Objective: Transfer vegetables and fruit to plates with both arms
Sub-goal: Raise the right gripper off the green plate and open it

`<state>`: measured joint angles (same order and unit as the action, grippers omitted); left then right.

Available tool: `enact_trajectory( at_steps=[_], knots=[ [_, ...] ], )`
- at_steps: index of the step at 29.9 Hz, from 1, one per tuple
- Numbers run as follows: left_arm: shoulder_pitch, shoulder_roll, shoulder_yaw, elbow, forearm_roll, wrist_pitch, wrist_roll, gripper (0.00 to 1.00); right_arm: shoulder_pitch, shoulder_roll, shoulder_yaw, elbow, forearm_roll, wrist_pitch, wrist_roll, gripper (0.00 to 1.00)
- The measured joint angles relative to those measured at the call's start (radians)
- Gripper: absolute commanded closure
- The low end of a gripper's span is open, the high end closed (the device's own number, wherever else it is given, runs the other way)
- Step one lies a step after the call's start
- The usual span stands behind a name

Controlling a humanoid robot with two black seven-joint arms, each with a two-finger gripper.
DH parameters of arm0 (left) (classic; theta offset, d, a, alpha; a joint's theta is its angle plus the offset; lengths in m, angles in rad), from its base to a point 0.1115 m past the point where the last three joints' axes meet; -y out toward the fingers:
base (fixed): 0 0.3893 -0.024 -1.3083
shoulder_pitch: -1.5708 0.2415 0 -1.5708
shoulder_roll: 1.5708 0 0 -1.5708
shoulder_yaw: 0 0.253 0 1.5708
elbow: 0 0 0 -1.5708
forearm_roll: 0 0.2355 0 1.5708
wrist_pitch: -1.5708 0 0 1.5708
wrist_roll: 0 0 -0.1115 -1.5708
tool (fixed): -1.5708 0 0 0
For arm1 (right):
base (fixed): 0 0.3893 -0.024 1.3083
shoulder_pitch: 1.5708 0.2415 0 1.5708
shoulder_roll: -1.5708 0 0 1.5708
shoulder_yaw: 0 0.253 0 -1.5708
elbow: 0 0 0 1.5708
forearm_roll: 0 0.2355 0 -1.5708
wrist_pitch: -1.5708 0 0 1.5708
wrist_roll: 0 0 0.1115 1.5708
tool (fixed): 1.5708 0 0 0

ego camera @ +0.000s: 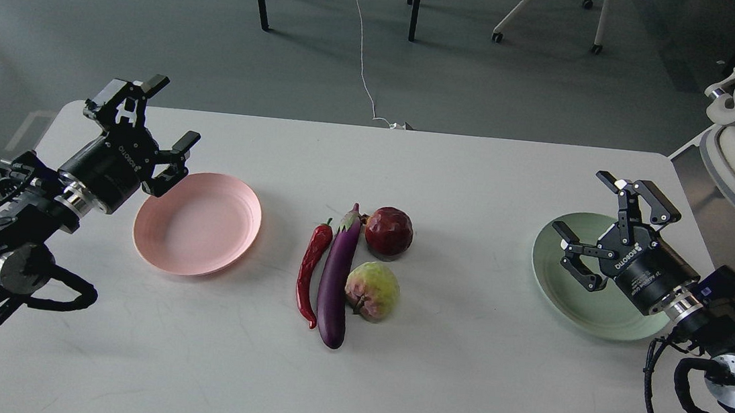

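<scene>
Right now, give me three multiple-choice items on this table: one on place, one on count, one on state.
1. What lies directly left of the eggplant?
A. chili pepper
B. pomegranate
C. green plate

2. How many plates are on the table?
A. one
B. two
C. three

3. The left end effector is:
A. shut on the chili
B. open, empty
C. out of view

Answers: 1 A, the chili pepper lies alongside it. 2 B, pink plate and green plate. 3 B, its fingers are spread by the pink plate's rim, holding nothing.

Glossy eggplant (337,282) and chili (311,270); matt white table (465,175).
</scene>
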<state>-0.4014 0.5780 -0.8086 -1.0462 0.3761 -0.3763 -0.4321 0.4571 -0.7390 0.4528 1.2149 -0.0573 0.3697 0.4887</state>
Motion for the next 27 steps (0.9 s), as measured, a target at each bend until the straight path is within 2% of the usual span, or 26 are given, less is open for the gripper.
enact_trajectory(
  at_steps=[7,10,13,18,22,27],
  knots=[
    [0.011,0.001,-0.014,-0.023,0.002,-0.011,-0.029,0.01,0.025,-0.008,-0.011,0.001,-0.039,0.005,0.0,0.02],
    [0.012,0.005,-0.022,-0.024,-0.006,-0.028,-0.05,0.01,0.111,-0.039,-0.041,0.003,-0.145,0.005,0.0,0.02],
    [0.012,0.012,-0.026,-0.024,-0.008,-0.041,-0.055,0.01,0.252,-0.083,-0.148,0.005,-0.257,0.009,0.0,0.01],
    [0.01,0.03,-0.027,-0.025,-0.01,-0.069,-0.057,0.01,0.627,-0.1,-0.462,0.003,-0.44,0.017,0.0,0.01],
    [0.01,0.034,-0.027,-0.026,-0.019,-0.085,-0.057,0.01,0.908,-0.02,-0.711,-0.024,-0.571,0.017,0.0,0.01],
    [0.01,0.037,-0.026,-0.026,-0.034,-0.093,-0.057,0.01,1.123,0.196,-0.952,-0.147,-0.761,0.012,0.0,0.01]
  ],
)
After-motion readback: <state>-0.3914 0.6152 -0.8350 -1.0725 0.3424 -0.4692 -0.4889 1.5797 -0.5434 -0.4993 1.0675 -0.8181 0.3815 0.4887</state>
